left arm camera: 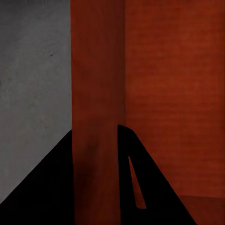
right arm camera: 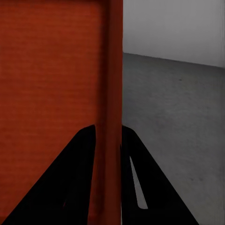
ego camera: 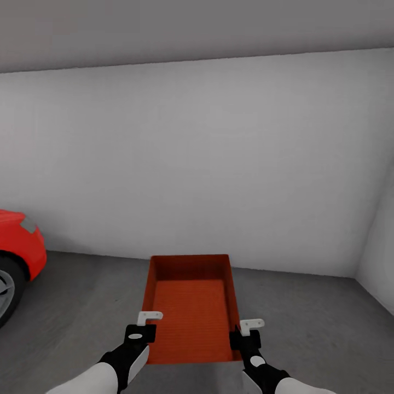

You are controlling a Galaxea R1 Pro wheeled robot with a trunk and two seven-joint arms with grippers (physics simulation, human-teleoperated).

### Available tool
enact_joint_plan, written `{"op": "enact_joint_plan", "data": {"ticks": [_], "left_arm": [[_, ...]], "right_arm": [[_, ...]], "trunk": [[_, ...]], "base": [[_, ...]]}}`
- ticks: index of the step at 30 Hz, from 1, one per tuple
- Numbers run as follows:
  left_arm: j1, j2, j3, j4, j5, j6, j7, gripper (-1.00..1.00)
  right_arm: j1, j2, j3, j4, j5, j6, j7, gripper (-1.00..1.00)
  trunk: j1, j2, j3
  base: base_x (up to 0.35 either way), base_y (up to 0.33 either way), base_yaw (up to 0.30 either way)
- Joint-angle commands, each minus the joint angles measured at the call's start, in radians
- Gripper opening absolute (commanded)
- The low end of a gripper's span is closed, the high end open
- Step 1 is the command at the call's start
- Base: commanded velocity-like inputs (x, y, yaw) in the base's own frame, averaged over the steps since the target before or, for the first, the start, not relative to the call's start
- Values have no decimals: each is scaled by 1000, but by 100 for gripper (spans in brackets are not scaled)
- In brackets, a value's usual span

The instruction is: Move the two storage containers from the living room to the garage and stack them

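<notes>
Apparently both fingers (left arm camera: 96, 187) (right arm camera: 108, 183) clamp the storage container's (ego camera: 191, 306) side walls; open floor (ego camera: 312, 317) around.

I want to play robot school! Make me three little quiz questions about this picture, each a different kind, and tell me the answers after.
1. True or false: the storage container has toys inside.
2. Which wall does the left claw pinch: A) the container's left side wall, B) its far wall?
3. Fill in: the red car sits at the ___ edge of the head view.

Key:
1. False, it looks empty.
2. A; the right claw pinches the opposite side wall.
3. Left, on the grey floor.
</notes>
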Motion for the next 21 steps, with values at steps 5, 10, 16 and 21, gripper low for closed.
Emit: {"op": "enact_joint_plan", "data": {"ticks": [5, 10, 16, 21], "left_arm": [[-2, -7, 26, -6, 58, 2, -3, -100], [-2, -7, 25, -6, 58, 2, -3, -100], [-2, -7, 25, -6, 58, 2, -3, -100], [-2, -6, 25, -6, 58, 1, -4, -100]], "right_arm": [[0, 1, 21, 2, -8, -2, 4, -100], [0, 0, 21, 2, -8, -2, 4, -100], [0, 0, 21, 2, -9, -2, 4, -100], [0, 1, 21, 2, -8, -2, 4, -100]], "trunk": [[1, -1, -1], [1, -1, -1], [1, -1, -1], [1, -1, -1]], "base": [[304, 197, -37], [304, 197, -4], [304, 197, 0], [305, 176, 0]]}}
